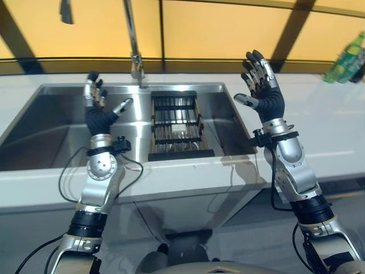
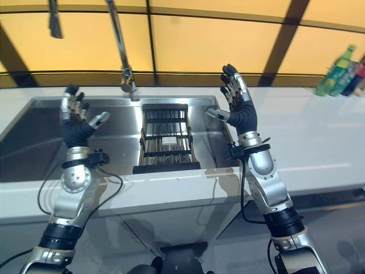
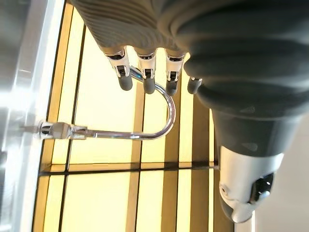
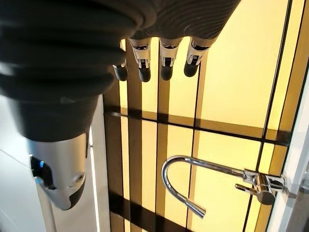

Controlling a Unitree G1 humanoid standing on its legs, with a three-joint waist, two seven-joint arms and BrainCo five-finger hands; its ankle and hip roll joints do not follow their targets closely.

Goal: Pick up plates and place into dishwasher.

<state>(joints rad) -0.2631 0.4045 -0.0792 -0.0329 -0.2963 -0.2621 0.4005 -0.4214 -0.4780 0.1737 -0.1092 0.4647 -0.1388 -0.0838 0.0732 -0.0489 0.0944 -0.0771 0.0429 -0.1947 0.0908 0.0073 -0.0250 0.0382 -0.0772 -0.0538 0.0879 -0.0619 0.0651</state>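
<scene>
You have both hands raised over the sink (image 1: 51, 123): left hand (image 1: 97, 111) and right hand (image 1: 263, 94), fingers spread wide, holding nothing. The dish rack (image 1: 178, 123) sits in the basin under the faucet (image 1: 136, 60).

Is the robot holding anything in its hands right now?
No, nothing is held. The left robot hand and the right robot hand are both raised above the sink with fingers straight and open, touching nothing.

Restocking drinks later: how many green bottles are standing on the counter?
2 green bottles, at the counter's far right end by the yellow wall; a dark bottle beside them is cut off at the edge.
</scene>
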